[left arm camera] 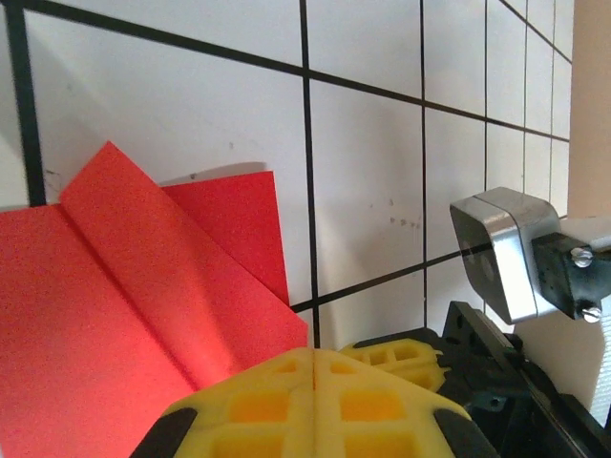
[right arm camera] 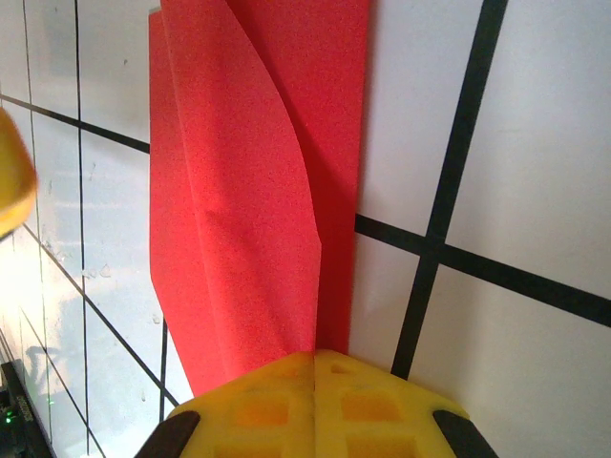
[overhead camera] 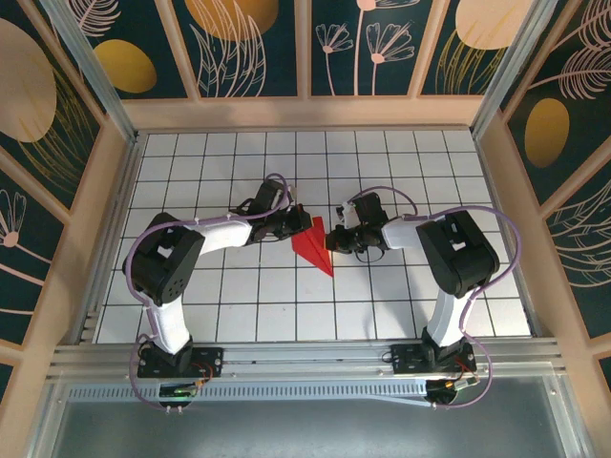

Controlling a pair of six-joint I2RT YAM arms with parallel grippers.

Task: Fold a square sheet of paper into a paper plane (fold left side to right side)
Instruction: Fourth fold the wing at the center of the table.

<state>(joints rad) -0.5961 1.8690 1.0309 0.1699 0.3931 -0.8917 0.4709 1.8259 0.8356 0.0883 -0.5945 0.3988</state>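
Folded red paper [overhead camera: 313, 246] lies mid desk [overhead camera: 239, 291], between both hands. Left hand [overhead camera: 294, 227] pressed together at the paper's edge. Right hand [overhead camera: 334, 239] pressed together, tips touching the paper.

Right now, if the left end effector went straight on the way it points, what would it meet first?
Probably the white table just ahead of the shut left end effector; the red paper lies to one side of that line, the right arm's camera to the other. Depth is unclear.
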